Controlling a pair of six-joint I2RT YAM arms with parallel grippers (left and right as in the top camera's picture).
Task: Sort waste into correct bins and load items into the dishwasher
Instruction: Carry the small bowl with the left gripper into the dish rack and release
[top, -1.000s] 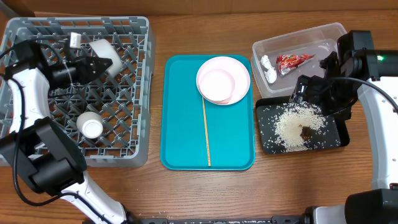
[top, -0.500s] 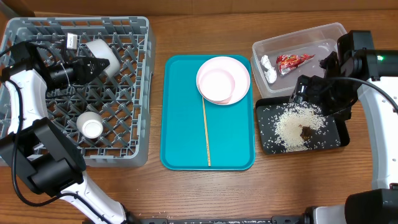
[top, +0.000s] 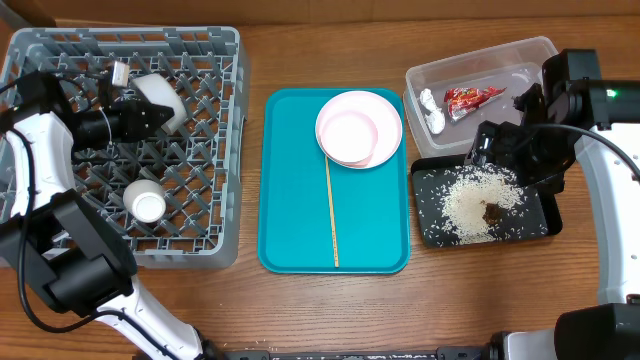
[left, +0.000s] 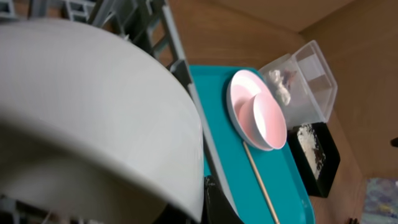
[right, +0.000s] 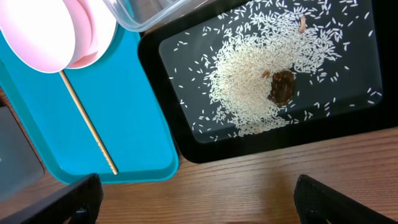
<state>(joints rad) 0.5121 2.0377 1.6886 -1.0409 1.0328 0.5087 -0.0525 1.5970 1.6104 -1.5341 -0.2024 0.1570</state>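
The light grey round bowl (top: 160, 88) has been drawn slightly away from the rear wall of the large square grey plastic dish rack (top: 225, 150), towards its left side. It is tilted on its side, and the left gripper (top: 158, 112) is closed on it. Well right of the rack, the right gripper (right: 199, 202) is held wide open and empty above the rice-strewn shallow black tray (right: 360, 112).

The wooden table (top: 250, 310) carries a grey rack (top: 150, 256), teal tray (top: 295, 200), clear tub (top: 500, 58) and black tray (top: 530, 228).
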